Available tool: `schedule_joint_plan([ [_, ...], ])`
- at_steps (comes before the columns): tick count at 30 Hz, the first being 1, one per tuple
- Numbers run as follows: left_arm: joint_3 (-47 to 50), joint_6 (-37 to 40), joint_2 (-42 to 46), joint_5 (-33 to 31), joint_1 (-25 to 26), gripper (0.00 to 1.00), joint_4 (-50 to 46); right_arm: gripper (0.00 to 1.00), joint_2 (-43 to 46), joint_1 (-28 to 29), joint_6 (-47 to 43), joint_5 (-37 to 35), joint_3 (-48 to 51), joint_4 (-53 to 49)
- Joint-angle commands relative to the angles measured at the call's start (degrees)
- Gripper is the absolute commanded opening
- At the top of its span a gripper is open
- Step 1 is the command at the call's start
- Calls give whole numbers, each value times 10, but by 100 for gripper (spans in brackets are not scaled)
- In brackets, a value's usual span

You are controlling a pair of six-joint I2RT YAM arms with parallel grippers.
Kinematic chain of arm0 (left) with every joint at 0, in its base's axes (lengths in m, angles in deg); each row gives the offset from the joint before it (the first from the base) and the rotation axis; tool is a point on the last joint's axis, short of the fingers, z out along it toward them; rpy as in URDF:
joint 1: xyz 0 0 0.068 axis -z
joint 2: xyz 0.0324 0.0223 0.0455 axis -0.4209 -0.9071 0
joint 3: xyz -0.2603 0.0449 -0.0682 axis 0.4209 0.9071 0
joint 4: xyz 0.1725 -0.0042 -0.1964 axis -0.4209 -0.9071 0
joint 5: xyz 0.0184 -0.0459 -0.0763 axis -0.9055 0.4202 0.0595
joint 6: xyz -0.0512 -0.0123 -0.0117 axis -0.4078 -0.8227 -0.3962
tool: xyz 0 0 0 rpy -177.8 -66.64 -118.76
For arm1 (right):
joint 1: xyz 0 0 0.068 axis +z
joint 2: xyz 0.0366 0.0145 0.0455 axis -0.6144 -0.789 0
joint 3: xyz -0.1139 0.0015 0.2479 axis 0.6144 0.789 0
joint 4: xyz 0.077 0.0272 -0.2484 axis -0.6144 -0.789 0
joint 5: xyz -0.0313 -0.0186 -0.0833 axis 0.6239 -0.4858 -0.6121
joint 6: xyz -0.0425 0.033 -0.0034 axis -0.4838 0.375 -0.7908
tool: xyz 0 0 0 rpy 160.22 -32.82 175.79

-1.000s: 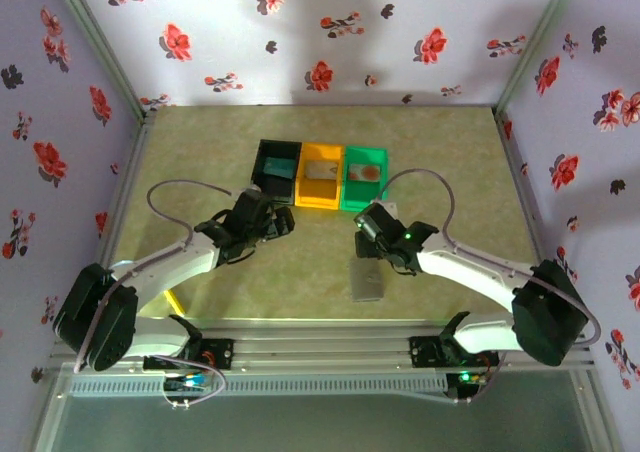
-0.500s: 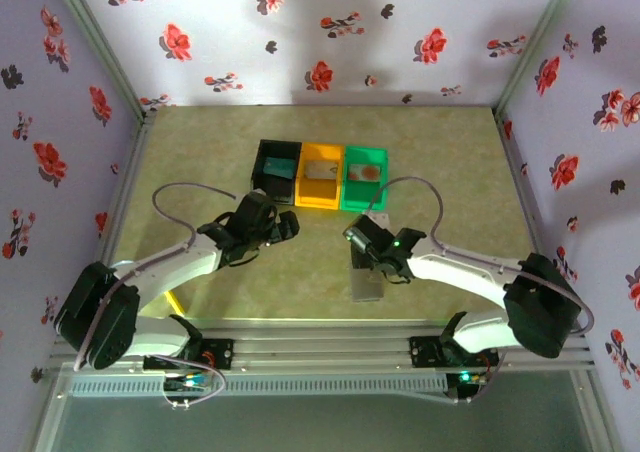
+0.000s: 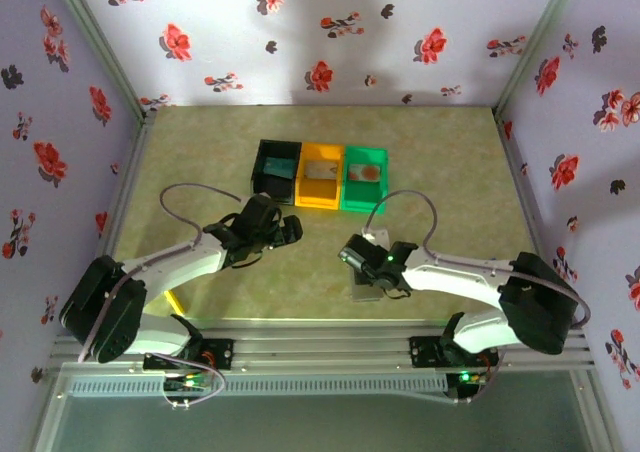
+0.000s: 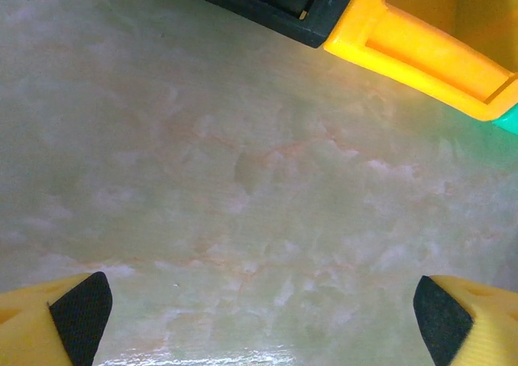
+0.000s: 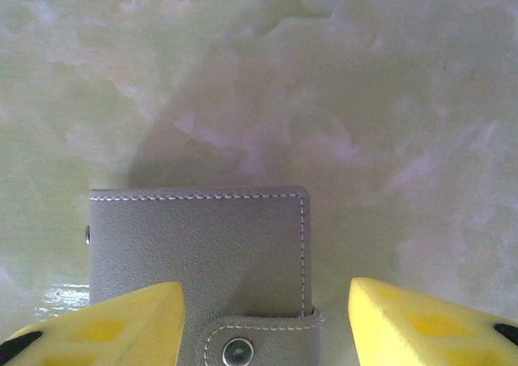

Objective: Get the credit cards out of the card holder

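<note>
Three walls, back [image 3: 320, 32], left [image 3: 50, 122] and right [image 3: 590, 122]: pale lilac paper printed with red and dark flowers. Grey-green metal corner posts [image 3: 100, 47] where they meet. Mottled olive-beige, marble-look tabletop [image 3: 450, 162], glossy, with a streak of glare at the near edge in the left wrist view. Ribbed aluminium rail [image 3: 320, 337] along the front. Below it a dull grey-green surface [image 3: 320, 422], possibly floor. Light soft and even.

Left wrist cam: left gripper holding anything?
No, the left gripper stands open over the table, nothing between its jaws.
</note>
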Motion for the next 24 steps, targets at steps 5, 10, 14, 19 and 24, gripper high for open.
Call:
schedule_joint_plan([
  [5, -20, -7, -16, 7, 8, 100, -7, 53, -11, 7, 30, -10, 22, 1],
  [10, -21, -7, -20, 7, 9, 100, -8, 51, -31, 11, 39, -5, 32, 16],
  [14, -24, -8, -25, 8, 10, 100, -10, 48, -40, 14, 44, -2, 34, 19],
  [19, -30, -8, -25, 9, 13, 100, -16, 47, -25, 21, 50, -7, 31, 4],
  [24, -35, -8, -24, 9, 13, 100, -21, 50, 1, 25, 54, -25, 15, -31],
])
